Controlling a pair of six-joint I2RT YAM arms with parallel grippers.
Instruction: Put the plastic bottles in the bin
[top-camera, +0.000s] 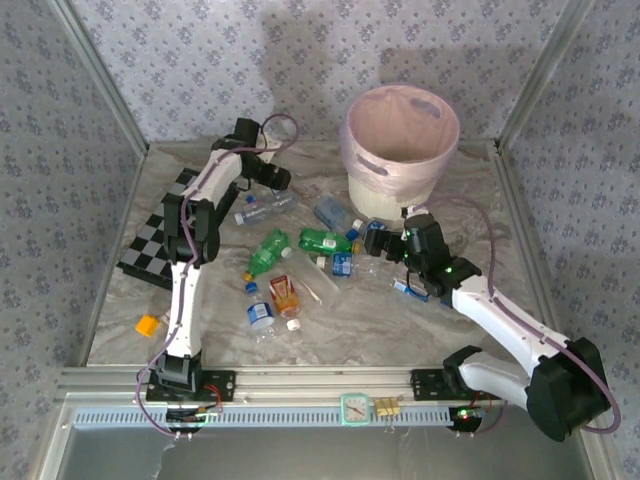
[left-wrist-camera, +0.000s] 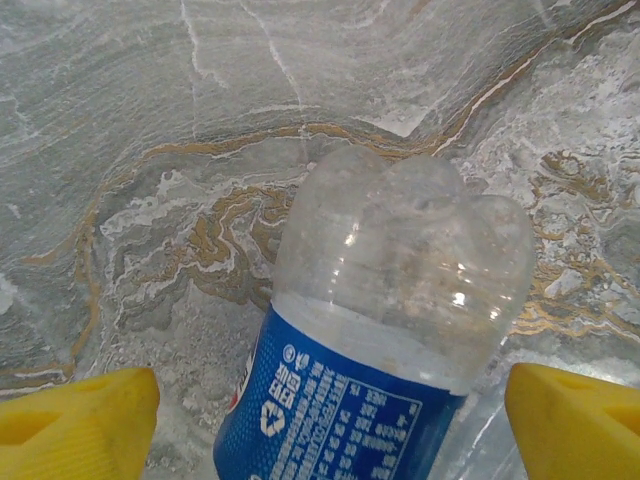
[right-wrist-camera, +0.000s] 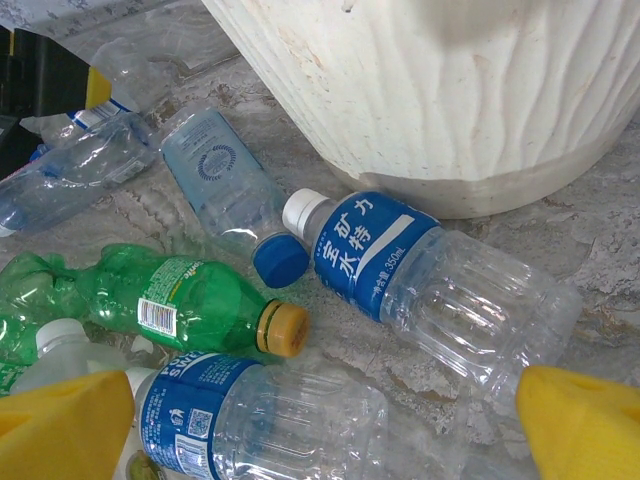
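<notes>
About a dozen bottles (top-camera: 325, 241) lie scattered on the marble surface (top-camera: 480, 200) in front of the bin (top-camera: 400, 150), which stands at the back, right of middle. Most are clear with blue labels. Two green ones (top-camera: 268, 250) lie mid-surface, and an orange-red one (top-camera: 284, 293) lies nearer the arms. The left hand (left-wrist-camera: 330, 430) hangs over a clear bottle (left-wrist-camera: 385, 300) lying between the checkered board (top-camera: 160, 240) and the bin. Its yellow fingers (left-wrist-camera: 75, 425) are spread wide on either side of that bottle, not touching it. The right hand (right-wrist-camera: 320, 420) is well above the surface near the bin, spread fully and holding nothing. A blue-labelled bottle (right-wrist-camera: 200, 420) lies below its fingers, and a white-capped bottle (right-wrist-camera: 420, 270) lies just beside the bin wall.
</notes>
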